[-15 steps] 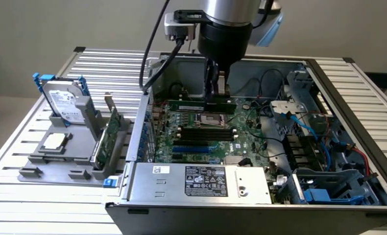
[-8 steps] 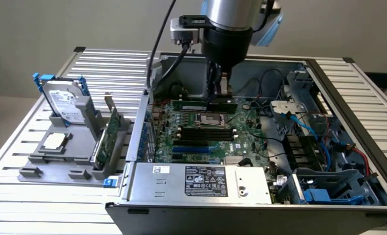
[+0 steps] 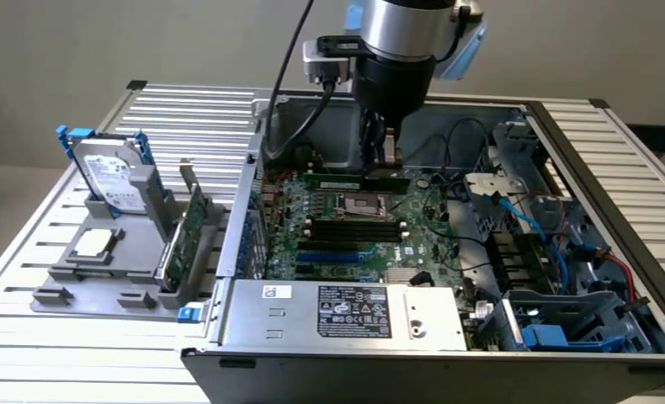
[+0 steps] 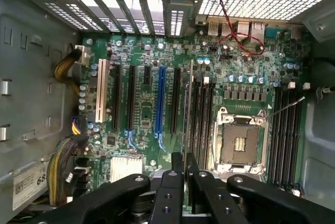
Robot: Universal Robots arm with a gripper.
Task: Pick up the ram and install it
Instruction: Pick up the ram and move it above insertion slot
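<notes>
The ram [image 3: 349, 182] is picked up, not yet installed
The hand [image 3: 380, 167] is closed on it, above the motherboard [image 3: 422, 244] inside the computer case [image 3: 310, 316].

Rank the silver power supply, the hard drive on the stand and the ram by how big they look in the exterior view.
1. power supply, clearly largest, though also nearest the camera.
2. hard drive.
3. ram, a thin strip held in the gripper.

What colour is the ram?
The ram is dark green; the exterior view shows it best.
</notes>
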